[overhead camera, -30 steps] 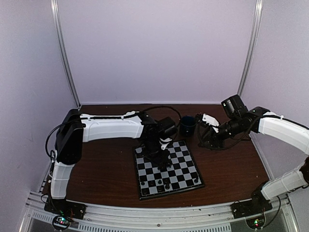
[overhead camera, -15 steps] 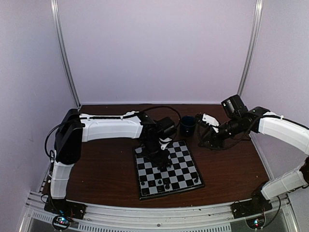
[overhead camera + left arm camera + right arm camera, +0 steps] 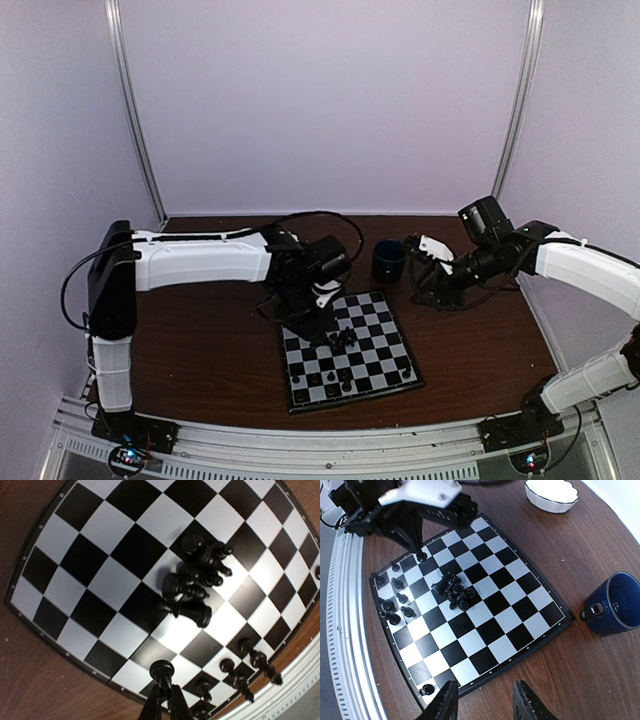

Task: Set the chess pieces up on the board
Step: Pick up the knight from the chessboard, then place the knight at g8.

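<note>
Left gripper (image 3: 164, 696): jaws closed tight on the stem of a black pawn (image 3: 162, 671), whose round base shows just beyond the fingertips. It hangs over a light square near the left edge of the chessboard (image 3: 100, 570). Whether the pawn's base touches the square cannot be told.

Right gripper (image 3: 485, 690): jaws partly open with nothing between them, hovering over the wooden table (image 3: 580, 680) just off the board's right edge.

The board lies flat on the table between the two arms. On it, a heap of black chess pieces (image 3: 454, 590) lies toppled near the centre. Other black pieces (image 3: 395, 600) stand upright in the rows nearest the arm bases, and a single one (image 3: 425, 689) stands at a near corner.

Off the board stand a dark blue mug (image 3: 620, 605) and a white scalloped bowl (image 3: 551, 492).
</note>
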Motion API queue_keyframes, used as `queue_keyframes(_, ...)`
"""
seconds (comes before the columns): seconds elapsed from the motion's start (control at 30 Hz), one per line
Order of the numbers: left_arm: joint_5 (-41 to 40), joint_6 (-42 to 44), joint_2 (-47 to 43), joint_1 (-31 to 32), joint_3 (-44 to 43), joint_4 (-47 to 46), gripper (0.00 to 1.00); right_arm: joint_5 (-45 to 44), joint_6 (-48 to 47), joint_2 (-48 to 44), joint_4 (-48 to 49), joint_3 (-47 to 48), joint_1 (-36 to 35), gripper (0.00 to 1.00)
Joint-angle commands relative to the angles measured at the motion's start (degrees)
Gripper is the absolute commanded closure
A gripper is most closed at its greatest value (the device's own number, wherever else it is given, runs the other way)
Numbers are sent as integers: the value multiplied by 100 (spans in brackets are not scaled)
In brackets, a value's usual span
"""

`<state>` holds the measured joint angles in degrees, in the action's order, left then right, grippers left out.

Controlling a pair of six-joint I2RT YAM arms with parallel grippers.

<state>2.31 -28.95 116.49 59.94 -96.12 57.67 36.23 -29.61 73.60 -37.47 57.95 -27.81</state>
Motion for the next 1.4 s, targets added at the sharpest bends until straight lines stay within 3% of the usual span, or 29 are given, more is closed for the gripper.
queue_keyframes(0.0,5,447,-845,146,277,97,100,61,-6,15,30,-17,48,61)
queue_keyframes(0.4,486,624,-980,1032,753,121,100,119,33,40,32,5,48,60)
queue_keyframes(1.37,372,641,-270,1106,674,-21,100,121,25,-4,23,-12,48,60)
